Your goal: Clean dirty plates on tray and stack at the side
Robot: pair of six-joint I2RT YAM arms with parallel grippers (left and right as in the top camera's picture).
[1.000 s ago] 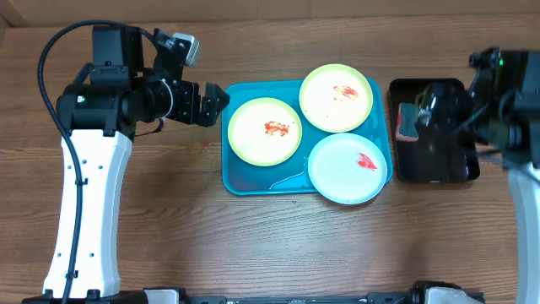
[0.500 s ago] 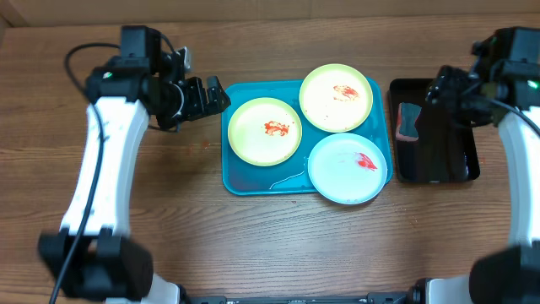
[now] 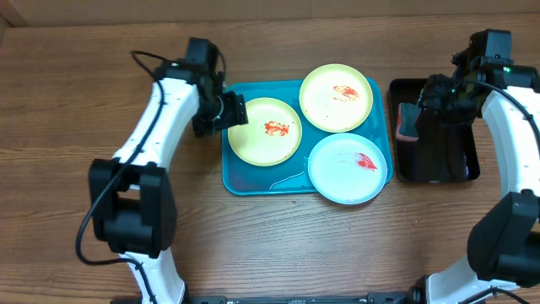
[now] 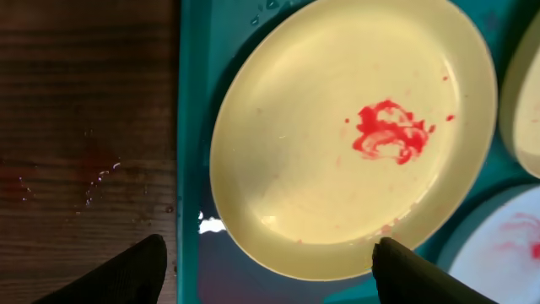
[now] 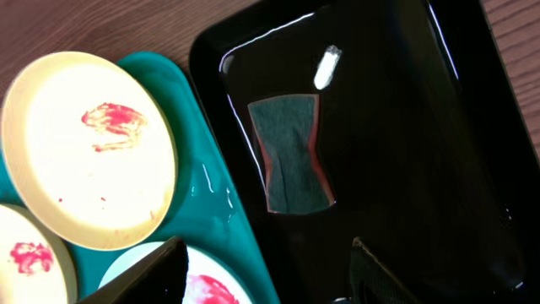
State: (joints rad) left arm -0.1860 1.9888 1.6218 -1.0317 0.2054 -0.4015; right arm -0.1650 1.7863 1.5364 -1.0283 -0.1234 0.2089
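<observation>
Three dirty plates lie on the turquoise tray [image 3: 245,176]. A green-rimmed plate [image 3: 264,130] with a red smear is at the left, also in the left wrist view [image 4: 354,127]. A second green-rimmed plate [image 3: 336,97] is at the back, also in the right wrist view [image 5: 84,152]. A pale blue-white plate [image 3: 348,168] is at the front right. My left gripper [image 3: 229,111] is open and empty above the tray's left rim, its fingers [image 4: 270,270] spanning the left plate's edge. My right gripper [image 3: 426,101] is open and empty above the black tray, fingers [image 5: 270,270] apart.
A narrow black tray [image 3: 439,169] stands right of the turquoise tray, holding a dark green sponge [image 3: 408,121], also seen in the right wrist view [image 5: 291,154]. Water drops lie on the wooden table [image 3: 253,245] left of the tray.
My left arm has swung right and down, bringing its gripper over the tray's left rim. My right arm has shifted slightly left over the black tray. The plates have not moved.
</observation>
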